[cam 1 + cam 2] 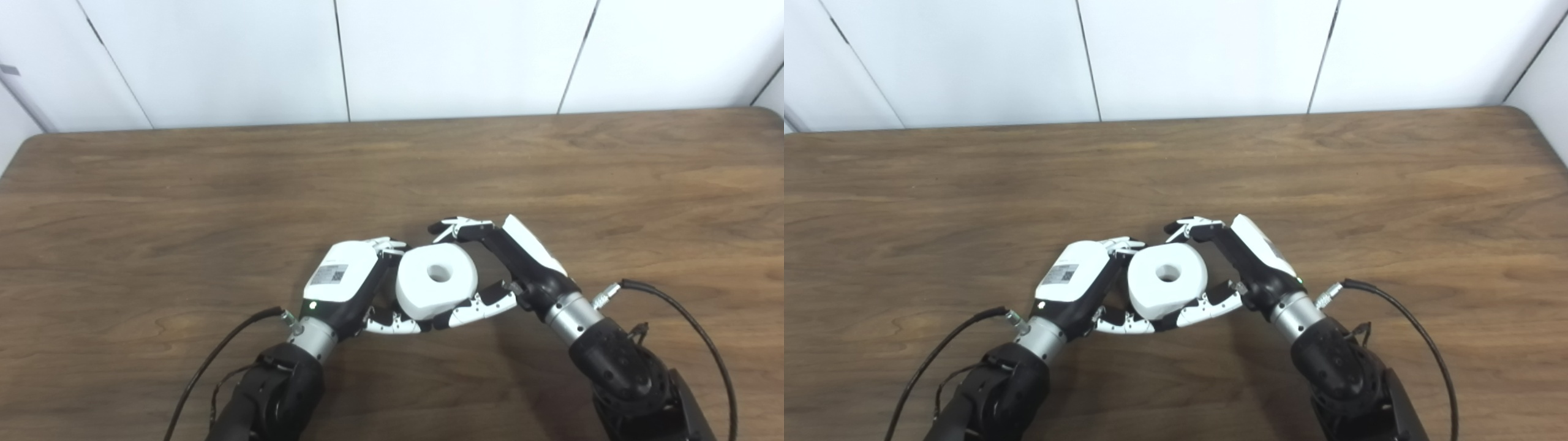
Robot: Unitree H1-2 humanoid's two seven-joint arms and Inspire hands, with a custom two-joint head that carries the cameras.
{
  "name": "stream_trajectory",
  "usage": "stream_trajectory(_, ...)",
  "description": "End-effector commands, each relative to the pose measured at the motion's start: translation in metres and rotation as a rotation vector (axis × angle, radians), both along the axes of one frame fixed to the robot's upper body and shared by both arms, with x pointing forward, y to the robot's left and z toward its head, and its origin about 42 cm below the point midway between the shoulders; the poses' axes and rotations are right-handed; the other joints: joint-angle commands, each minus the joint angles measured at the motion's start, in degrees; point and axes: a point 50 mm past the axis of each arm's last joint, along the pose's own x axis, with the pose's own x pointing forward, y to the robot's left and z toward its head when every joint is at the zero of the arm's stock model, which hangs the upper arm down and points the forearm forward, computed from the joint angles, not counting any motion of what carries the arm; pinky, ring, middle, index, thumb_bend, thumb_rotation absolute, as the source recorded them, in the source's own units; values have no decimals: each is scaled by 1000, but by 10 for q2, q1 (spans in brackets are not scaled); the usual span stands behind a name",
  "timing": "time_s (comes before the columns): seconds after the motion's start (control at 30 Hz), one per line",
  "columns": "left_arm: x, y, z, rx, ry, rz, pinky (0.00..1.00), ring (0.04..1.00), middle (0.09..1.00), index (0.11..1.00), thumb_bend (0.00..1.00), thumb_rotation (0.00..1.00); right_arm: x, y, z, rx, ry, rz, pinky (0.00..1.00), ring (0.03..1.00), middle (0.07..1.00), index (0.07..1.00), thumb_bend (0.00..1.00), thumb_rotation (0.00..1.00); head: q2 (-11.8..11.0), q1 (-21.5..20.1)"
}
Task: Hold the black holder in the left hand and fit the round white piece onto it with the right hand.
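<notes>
Both hands closed around the round white piece at the near middle of the table.

The right hand [514,269] has its fingers [460,228] curled over the far edge of the round white piece [436,280] and its thumb under the near edge, pinching it with the centre hole facing up. The left hand [352,285] meets the piece from the left, its fingers wrapped in beneath and beside it; they look closed on something under the piece, but the black holder itself is hidden, so I cannot tell whether it is held there. Thumbs of the two hands nearly touch at the near side. Round them lies the brown wooden table [184,202], with a white panelled wall [459,55] beyond the far edge.
</notes>
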Motion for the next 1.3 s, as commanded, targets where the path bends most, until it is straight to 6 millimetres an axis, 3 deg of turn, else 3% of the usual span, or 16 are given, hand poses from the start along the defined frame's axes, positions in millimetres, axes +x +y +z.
stream_trajectory(0.0,-3,-1,-6,39,51,-15,855,872,808,486,522,51,1,4,2,-5,-21,9,827,894,810,483,523,141,0,1)
stream_trajectory(1.27,-3,-2,-8,42,45,-17,855,870,805,486,522,51,2,14,-4,10,-8,32,847,901,809,483,523,140,-4,-4)
